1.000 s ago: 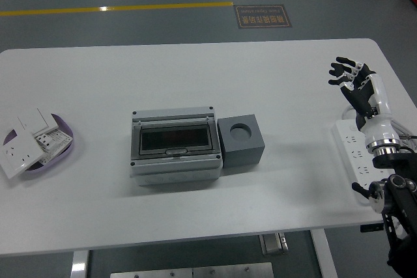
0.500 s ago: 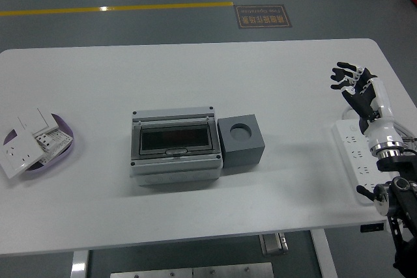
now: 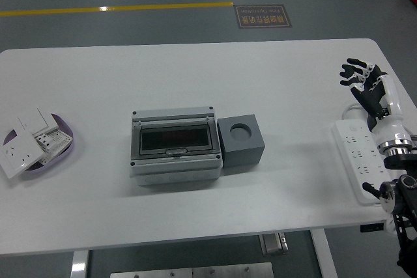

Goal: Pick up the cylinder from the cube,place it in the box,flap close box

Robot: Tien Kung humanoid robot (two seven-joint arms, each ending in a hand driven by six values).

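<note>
Your right hand (image 3: 366,87) has drifted further right since a second ago, toward the table's edge above the power strip (image 3: 357,155), fingers spread, holding nothing. The box (image 3: 174,146) sits closed, touching the cube (image 3: 240,142); you can't see the cylinder.

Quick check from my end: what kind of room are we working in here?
Probably a lab or factory floor: grey painted concrete with a yellow line and a floor sign, plus electrical parts on the white table, such as a power strip.
</note>
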